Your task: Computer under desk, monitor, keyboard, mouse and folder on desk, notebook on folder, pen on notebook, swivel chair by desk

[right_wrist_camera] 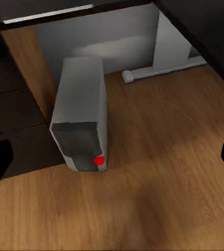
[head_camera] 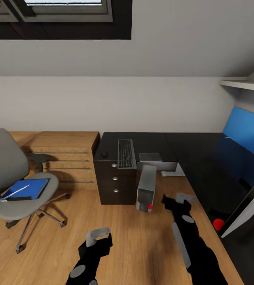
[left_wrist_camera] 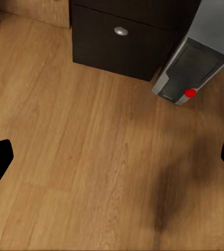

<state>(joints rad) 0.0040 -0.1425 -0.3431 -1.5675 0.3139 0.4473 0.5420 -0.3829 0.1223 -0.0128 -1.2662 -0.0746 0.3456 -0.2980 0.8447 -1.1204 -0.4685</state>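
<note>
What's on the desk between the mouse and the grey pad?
The keyboard lies between the mouse and the pad on the desk, in the head view.

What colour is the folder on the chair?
Blue. The folder lies on the grey chair seat, clearest in the head view.

No legible text, labels or numbers anywhere.

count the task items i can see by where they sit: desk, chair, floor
On the desk: 3, keyboard, mouse and monitor
On the swivel chair: 2, blue folder and pen
On the floor: 1, computer
Total: 6
</note>
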